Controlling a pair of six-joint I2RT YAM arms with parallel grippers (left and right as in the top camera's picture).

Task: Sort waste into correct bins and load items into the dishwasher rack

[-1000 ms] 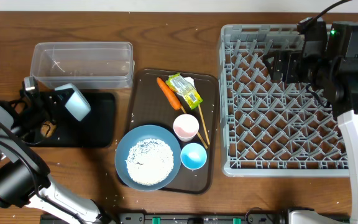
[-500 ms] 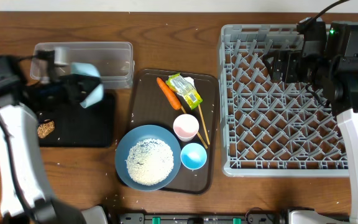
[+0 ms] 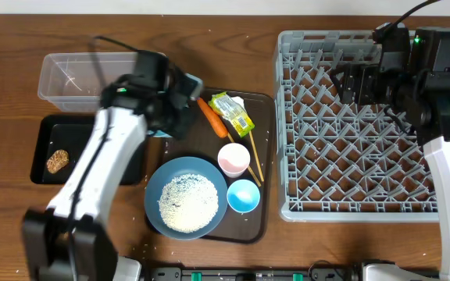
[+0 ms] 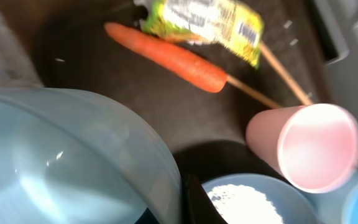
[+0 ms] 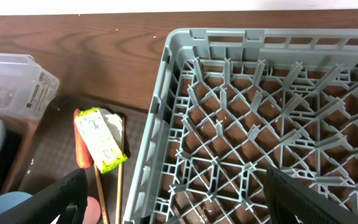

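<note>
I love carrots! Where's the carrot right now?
In the overhead view, the orange carrot lies near the top of the dark brown serving tray, just left of the green-yellow wrapper and above the pink cup.

A small light-blue bowl fills my near left, with a dark finger at its rim. Beyond it, on the dark brown serving tray, I see an orange carrot touching a crumpled green-yellow wrapper. Thin wooden chopsticks run rightward from them. A pink cup sits at right, beside a big blue plate-bowl holding white rice grains.
</note>
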